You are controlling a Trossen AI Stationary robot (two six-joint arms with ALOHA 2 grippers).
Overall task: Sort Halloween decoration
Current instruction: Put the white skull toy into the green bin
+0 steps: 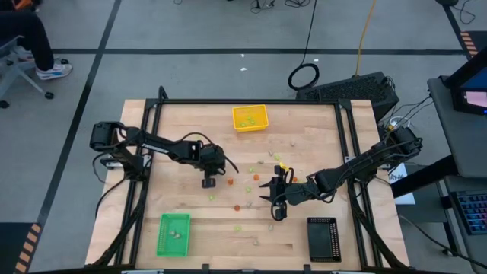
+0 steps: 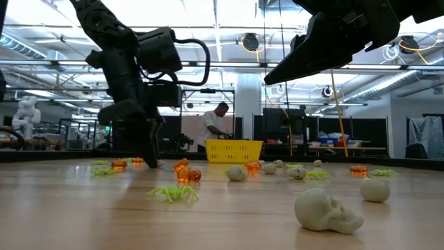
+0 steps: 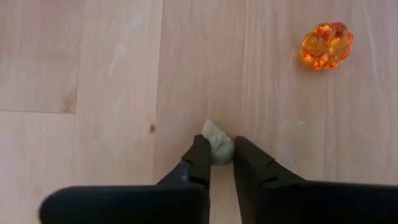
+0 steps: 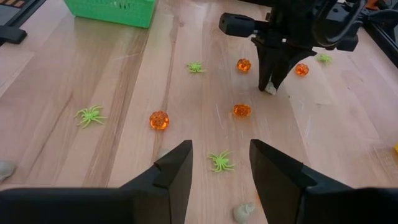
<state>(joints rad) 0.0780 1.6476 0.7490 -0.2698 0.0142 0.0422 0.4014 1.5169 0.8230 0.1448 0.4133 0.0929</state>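
the left gripper (image 3: pixel 217 163) is down at the pale wooden table (image 1: pixel 190 144), fingers closed in on a small beige-grey skull-like piece (image 3: pixel 217 142) that sits on the wood between its fingertips, touching both. a clear orange plastic pumpkin (image 3: pixel 327 45) lies on the table ahead of that gripper and off to one side, well clear of it. in the high view the same gripper (image 1: pixel 209 181) stands near the middle of the table, with an orange piece (image 1: pixel 230 181) just beside it.

the right gripper (image 4: pixel 221 163) hangs above the table with its fingers part open and nothing between them. below the gap lies a light green plastic spider (image 4: pixel 221 161); a pale skull piece (image 4: pixel 244 211) lies just beside one finger. farther out from it are more orange pumpkins (image 4: pixel 158 120), another green spider (image 4: pixel 90 115), and the left arm's gripper touching down.

the rest of the halloween decoration is scattered across the middle of the table between the two grippers. a yellow plastic tray (image 1: pixel 250 118) sits at the far edge, a green plastic tray (image 1: pixel 173 234) on the near side by the left arm, and a black tray (image 1: pixel 323 239) near the right arm. a person (image 2: pixel 214 125) stands in the room behind.
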